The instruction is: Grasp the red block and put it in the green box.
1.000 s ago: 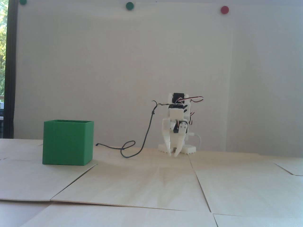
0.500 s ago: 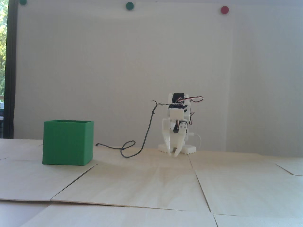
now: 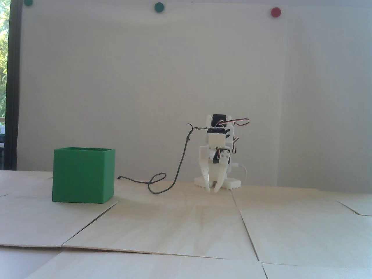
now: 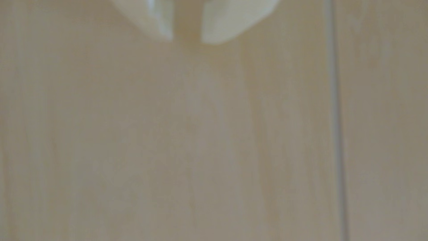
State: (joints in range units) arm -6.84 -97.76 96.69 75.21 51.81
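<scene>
Gripper (image 3: pixel 212 190) well right of green box (image 3: pixel 82 175)

Matt, faintly ribbed green box (image 3: pixel 82 175), seemingly plastic; pale wood-grain table (image 3: pixel 186 226).

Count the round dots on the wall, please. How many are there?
3, all high on the wall in the fixed view: green dot at left, partly cut off; green dot in the middle; red dot at right. More may lie outside the frame.

green box (image 3: pixel 82 175) interior hidden behind its walls, gripper (image 4: pixel 187 41) blurred, cut off by wrist view's top edge
</scene>
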